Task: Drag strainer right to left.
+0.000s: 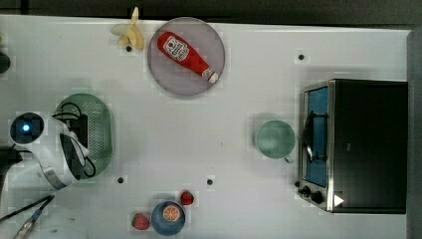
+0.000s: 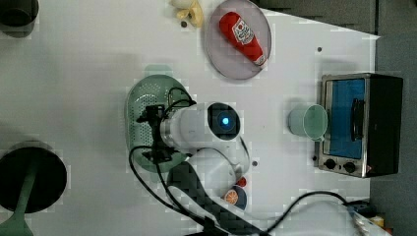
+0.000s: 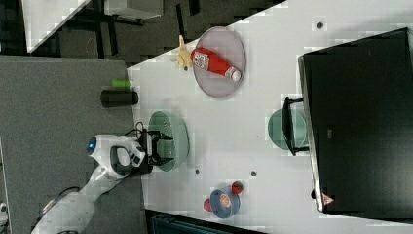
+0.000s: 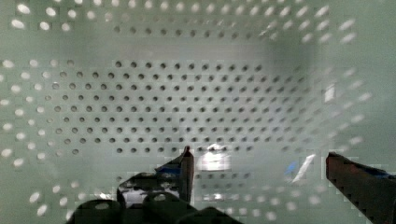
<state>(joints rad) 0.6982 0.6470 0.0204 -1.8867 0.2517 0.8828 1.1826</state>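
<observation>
The pale green oval strainer (image 1: pixel 103 130) sits on the white table at the top view's left. In the left view the strainer (image 2: pixel 139 104) lies left of centre, and in the right view the strainer (image 3: pixel 178 130) is near the table's left edge. My gripper (image 2: pixel 153 134) reaches down into the basket with its fingers spread wide over the holed floor (image 4: pixel 187 93). In the wrist view the gripper (image 4: pixel 266 172) is open, and nothing sits between the two dark fingertips (image 4: pixel 187 163). The white wrist covers part of the strainer in the top view.
A grey plate (image 1: pixel 161 69) with a red ketchup bottle (image 1: pixel 186 55) and a banana (image 1: pixel 130 34) lie at the table's far side. A round green cup (image 1: pixel 274 139) stands beside the toaster oven (image 1: pixel 356 144). A blue bowl (image 1: pixel 168 217) with strawberries is near the front edge.
</observation>
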